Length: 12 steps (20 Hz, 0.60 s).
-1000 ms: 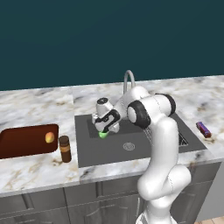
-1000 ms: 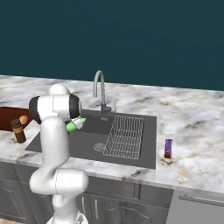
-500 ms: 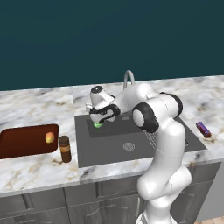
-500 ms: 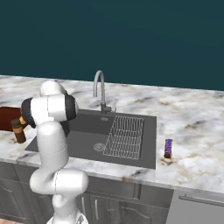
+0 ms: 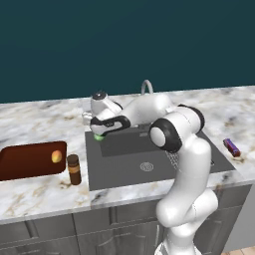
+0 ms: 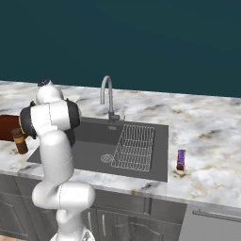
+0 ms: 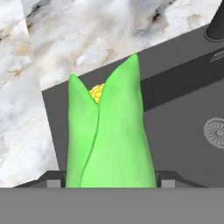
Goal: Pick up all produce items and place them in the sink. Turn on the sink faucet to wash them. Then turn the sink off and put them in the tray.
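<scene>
Running along the near edge, grey cabinet fronts (image 5: pixel 60 229) carry a marbled table (image 5: pixel 45 189) with a dark teal wall (image 5: pixel 124 40) behind. On the left lie the tray (image 5: pixel 25 160) with an orange fruit (image 5: pixel 57 157) at its right end, and a brown jar (image 5: pixel 74 169) just beside it. Right of the sink (image 5: pixel 124 167) sits a purple bar (image 5: pixel 231 147). The gripper (image 5: pixel 99 133), over the sink's far-left corner, pinches a green corn (image 7: pixel 109 140), its long axis across the fingers, tip pointing away from the hand. Farther back stands the faucet (image 6: pixel 107 96).
</scene>
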{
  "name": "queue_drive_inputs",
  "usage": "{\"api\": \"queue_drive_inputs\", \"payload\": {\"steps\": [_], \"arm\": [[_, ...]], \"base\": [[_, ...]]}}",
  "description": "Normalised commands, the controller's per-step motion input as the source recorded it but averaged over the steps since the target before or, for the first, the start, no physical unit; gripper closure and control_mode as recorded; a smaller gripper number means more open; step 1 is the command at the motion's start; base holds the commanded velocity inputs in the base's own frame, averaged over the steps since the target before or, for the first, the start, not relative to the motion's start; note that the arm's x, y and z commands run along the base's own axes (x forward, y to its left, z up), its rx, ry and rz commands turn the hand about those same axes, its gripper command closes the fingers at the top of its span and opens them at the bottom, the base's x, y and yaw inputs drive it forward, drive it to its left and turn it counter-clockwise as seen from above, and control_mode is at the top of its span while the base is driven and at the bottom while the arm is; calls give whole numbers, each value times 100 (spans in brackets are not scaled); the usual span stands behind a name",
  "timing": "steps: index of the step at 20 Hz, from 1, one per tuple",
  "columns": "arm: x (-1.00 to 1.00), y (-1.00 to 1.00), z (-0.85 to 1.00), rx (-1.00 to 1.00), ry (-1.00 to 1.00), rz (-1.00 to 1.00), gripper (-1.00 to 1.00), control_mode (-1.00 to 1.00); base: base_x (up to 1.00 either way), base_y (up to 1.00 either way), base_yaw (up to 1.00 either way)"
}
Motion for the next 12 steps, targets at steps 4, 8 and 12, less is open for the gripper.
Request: {"api": "queue_drive_inputs", "payload": {"steps": [4,8,12], "arm": [[0,38,9,0,-5,42,100,-100],[0,49,10,0,-4,41,100,-100],[0,63,18,-2,-1,34,100,-100]], "base": [[0,0,0],[0,0,0],[0,0,0]]}}
